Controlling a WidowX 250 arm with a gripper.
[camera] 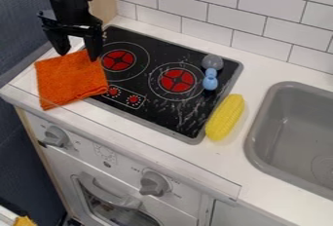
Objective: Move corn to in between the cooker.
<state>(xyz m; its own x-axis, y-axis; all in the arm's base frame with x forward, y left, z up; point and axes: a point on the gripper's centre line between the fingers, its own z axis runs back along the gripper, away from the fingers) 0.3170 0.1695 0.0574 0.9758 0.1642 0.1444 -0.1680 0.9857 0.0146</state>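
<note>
Currently corn (225,118) between cooktop (166,115) and sink (257,127)

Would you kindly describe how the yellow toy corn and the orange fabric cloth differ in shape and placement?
The yellow toy corn is long and rounded, while the orange fabric cloth is flat and four-sided. The corn lies along the right edge of the black cooktop, whereas the cloth overlaps its left side. Both touch the white counter.
</note>
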